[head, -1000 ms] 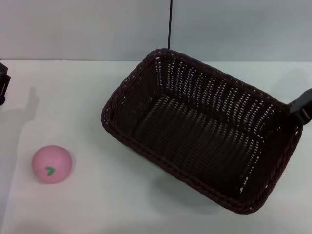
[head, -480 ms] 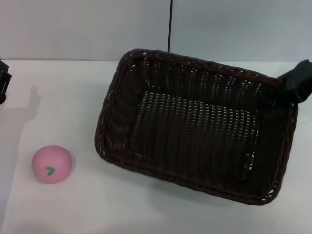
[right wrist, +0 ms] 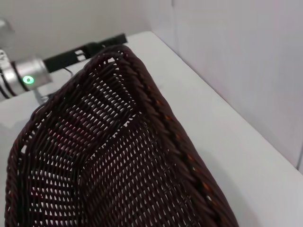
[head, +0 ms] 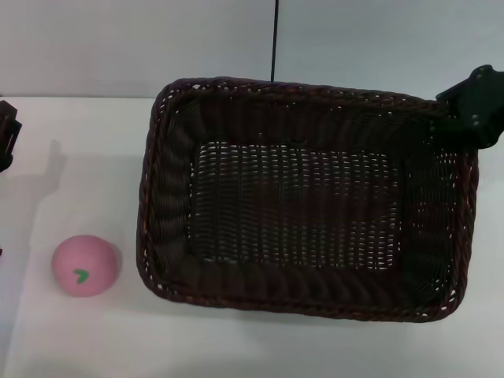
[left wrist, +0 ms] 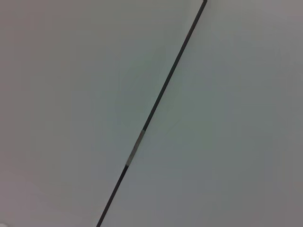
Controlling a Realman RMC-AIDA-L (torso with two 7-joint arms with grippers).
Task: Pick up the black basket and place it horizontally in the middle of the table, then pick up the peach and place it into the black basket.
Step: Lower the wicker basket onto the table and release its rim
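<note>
The right gripper [head: 472, 106] is a matte black, blocky housing with angular edges. The left gripper [head: 6, 134] shows only as a dark black block. A silver cylindrical arm segment [right wrist: 19, 78] carries a glowing green light.

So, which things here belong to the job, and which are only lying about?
Belong to the job:
- black basket
- peach, left of the basket
- table
- right gripper, at the basket's far right corner

Only lying about:
- left gripper, at the table's left edge
- dark vertical wall seam
</note>
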